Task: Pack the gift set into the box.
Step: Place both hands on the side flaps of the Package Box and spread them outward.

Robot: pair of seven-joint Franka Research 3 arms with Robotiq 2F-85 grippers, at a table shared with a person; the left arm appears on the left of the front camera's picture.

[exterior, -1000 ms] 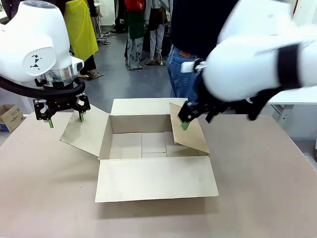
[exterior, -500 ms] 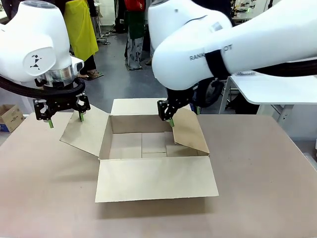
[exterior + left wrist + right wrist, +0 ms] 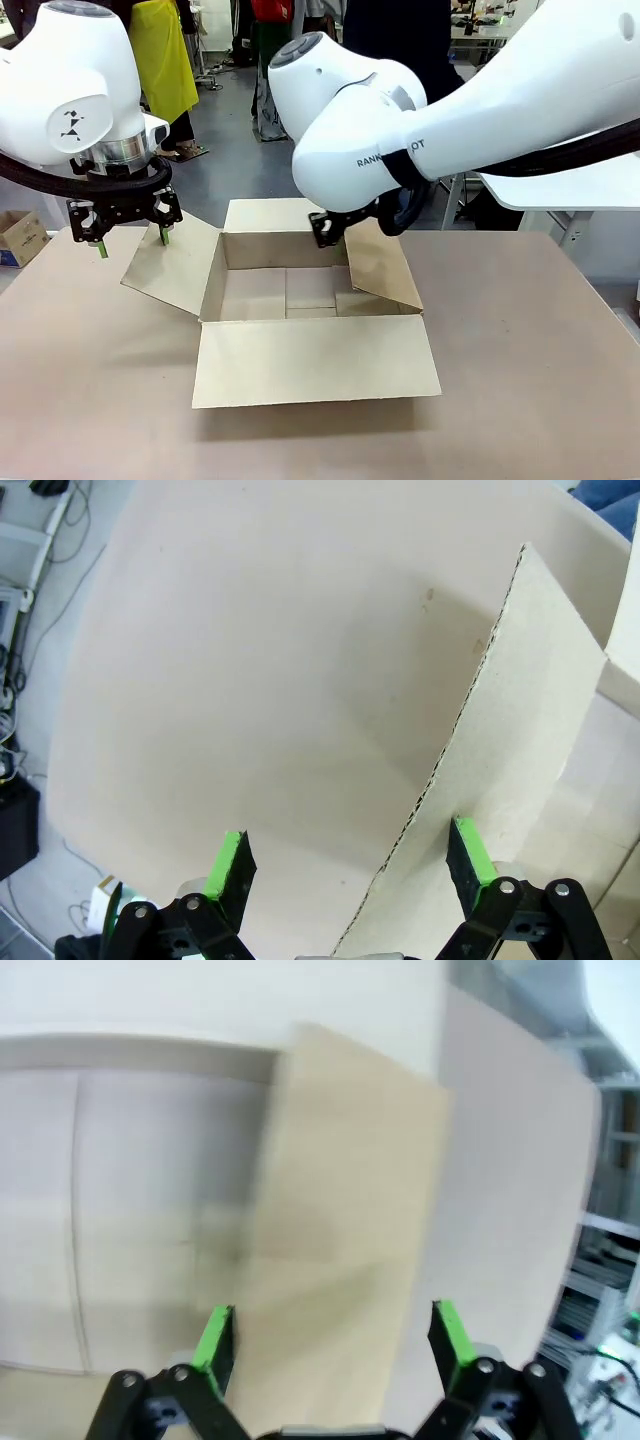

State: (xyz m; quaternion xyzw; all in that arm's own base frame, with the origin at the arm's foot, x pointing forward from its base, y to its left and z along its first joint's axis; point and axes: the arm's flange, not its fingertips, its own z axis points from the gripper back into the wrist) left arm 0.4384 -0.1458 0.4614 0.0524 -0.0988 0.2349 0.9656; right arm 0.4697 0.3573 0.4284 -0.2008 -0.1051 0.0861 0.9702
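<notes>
the box [image 3: 315,362] sits open on the table [image 3: 520,390], three flaps turned out and the right one leaning inward, and its floor shows bare cardboard. the left gripper [image 3: 133,243] hangs at the box's left side, released, with its fingers spread wide and nothing held. from the left wrist we see it straddling the outer edge of the left flap [image 3: 530,710] — one finger over the flap, the other over the table beyond the box; we cannot tell whether a pad touches the cardboard. the right gripper [image 3: 330,228] is at the box's far right corner, just above the raised right flap [image 3: 385,270], largely hidden by its own arm. the right wrist view is blurred, yet we make out that gripper [image 3: 330,1322] spread open and empty — the right flap lies below it.
</notes>
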